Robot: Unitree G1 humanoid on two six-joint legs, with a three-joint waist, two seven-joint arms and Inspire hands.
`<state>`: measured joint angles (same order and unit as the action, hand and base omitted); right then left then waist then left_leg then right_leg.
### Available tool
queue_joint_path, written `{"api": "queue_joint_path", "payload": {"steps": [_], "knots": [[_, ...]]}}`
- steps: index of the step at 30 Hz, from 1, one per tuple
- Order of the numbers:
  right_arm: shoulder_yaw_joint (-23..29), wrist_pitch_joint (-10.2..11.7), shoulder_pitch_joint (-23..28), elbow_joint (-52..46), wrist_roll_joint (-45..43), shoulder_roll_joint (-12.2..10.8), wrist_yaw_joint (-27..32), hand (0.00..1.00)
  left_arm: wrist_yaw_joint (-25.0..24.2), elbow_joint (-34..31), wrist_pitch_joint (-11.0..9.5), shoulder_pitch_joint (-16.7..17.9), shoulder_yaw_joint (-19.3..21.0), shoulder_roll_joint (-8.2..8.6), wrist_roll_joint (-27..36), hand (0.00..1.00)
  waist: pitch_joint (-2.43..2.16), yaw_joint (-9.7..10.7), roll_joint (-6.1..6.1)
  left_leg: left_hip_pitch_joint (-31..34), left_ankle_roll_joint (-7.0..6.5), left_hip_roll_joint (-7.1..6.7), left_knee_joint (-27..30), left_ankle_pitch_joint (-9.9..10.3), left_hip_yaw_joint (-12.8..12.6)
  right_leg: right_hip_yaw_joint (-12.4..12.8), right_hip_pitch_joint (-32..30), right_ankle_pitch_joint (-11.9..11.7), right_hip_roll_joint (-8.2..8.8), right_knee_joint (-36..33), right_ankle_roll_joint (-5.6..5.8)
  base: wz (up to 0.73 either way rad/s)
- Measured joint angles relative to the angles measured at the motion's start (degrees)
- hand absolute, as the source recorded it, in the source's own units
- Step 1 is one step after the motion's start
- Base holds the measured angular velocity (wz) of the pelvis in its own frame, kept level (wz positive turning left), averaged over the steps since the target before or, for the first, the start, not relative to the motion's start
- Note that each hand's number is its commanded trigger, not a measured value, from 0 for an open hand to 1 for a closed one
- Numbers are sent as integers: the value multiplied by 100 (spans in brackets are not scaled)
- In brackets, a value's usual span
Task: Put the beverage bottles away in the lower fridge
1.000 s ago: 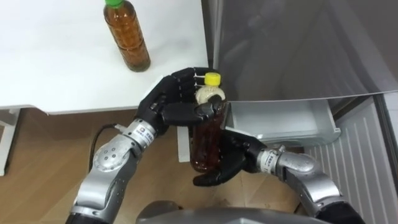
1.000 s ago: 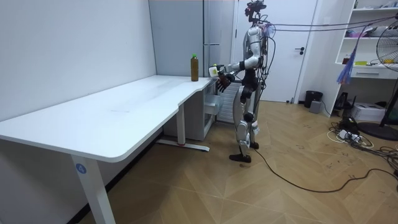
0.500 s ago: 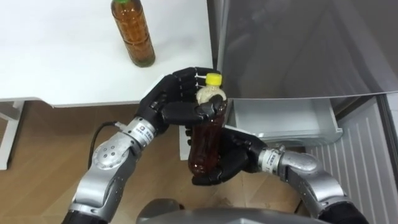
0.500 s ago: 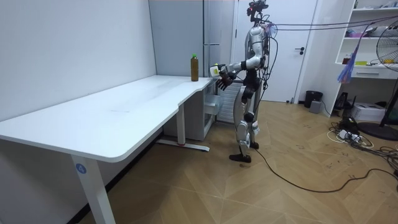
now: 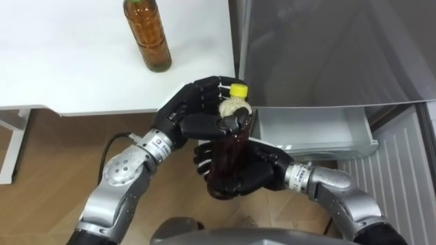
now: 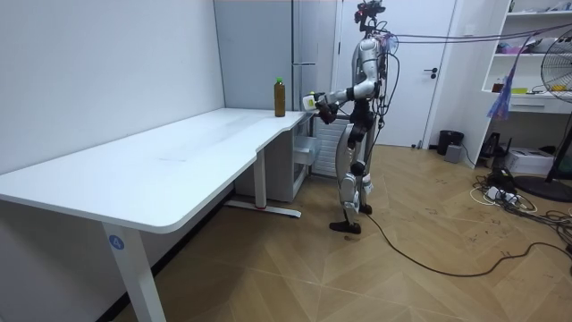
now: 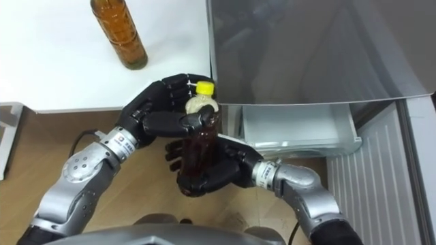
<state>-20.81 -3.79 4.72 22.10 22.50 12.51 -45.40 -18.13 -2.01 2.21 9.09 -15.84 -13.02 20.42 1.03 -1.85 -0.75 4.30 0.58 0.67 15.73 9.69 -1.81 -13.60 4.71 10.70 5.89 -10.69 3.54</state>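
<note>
Beyond the table [image 5: 68,75] corner, left hand [image 5: 185,117] grips the bottle [image 5: 228,148] by its neck — right hand [image 5: 257,174] now wraps closer round its base.

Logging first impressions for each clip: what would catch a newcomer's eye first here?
The left hand at the neck and the right hand round the body grip a yellow-capped bottle of brown drink over the floor. Beside it the lower fridge drawer stands open, and a second bottle stands on the white table.

Yellow-cap tea bottle [image 5: 230,146], brown liquid, cap on, held upright at frame ctr. 2nd tea bottle [image 5: 148,37], same brown liquid, stands upright in upper left. Lower fridge drawer [image 5: 310,129] is open, ctr-right.
</note>
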Motion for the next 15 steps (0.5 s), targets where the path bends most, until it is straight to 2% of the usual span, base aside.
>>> {"api": "queue_joint_path", "payload": {"steps": [7, 12, 13, 15], "knots": [[-127, 7, 30, -43, 374, 50, 110, 100, 44, 1, -145, -15, -97, -26, 202, 100, 10, -8, 17, -8, 0, 3, 0, 0, -3, -30, 10, 0, 2, 0, 0, 0], [-250, 10, 114, -43, 685, 91, 101, 100, 53, 60, -148, -14, -120, -27, 261, 100, 13, -6, 21, -8, 0, 8, -1, 0, -4, -58, 5, 0, 3, -1, 0, 0], [-274, 10, 140, -43, 799, 85, 102, 100, 52, 61, -148, -15, -123, -34, 261, 92, 13, -3, 20, -6, 0, 8, -2, 0, -4, -58, 2, 0, 3, -1, 0, 0], [-300, 10, 159, -43, 890, 96, 105, 100, 52, 61, -172, -17, -128, -41, 262, 0, 14, -4, 18, -6, 0, 8, -3, 0, -6, -58, 1, 0, 3, -1, 0, 0]]}}
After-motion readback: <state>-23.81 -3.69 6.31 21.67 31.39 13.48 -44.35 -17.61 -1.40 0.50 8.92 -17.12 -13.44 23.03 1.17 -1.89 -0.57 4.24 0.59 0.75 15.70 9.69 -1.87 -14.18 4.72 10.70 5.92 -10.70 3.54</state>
